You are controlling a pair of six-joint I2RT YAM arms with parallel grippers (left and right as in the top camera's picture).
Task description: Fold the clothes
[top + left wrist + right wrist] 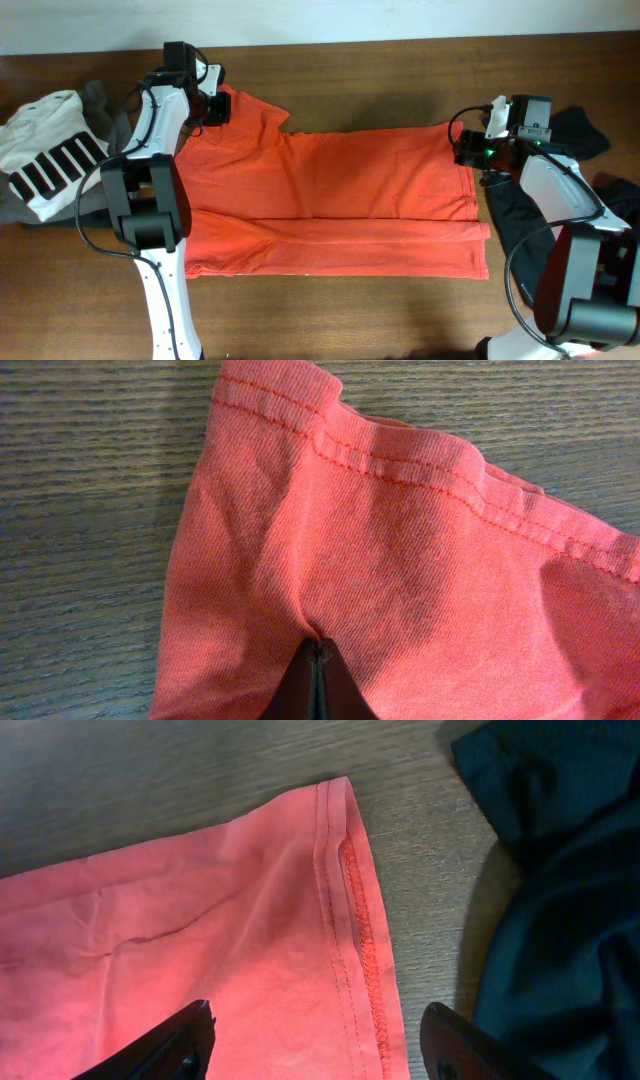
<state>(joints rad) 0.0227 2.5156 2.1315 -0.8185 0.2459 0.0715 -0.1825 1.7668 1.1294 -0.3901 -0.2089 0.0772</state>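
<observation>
The orange-red T-shirt (330,205) lies spread across the wooden table, its lower part folded up along its length. My left gripper (212,106) sits at the shirt's far-left sleeve. In the left wrist view its fingertips (318,648) are shut, pinching a pucker of the sleeve fabric (400,550) just behind the stitched hem. My right gripper (470,152) hovers over the far-right hem corner. In the right wrist view it stands open (318,1025), with the hem (350,920) lying flat between the two fingers. Black clothes (520,215) lie under the right arm.
A white garment with black stripes (45,150) and a grey one (100,105) are heaped at the far left. Dark fabric (560,910) lies close beside the right finger, and more of it (580,130) sits behind the right arm. The table's back edge (400,42) meets a white wall.
</observation>
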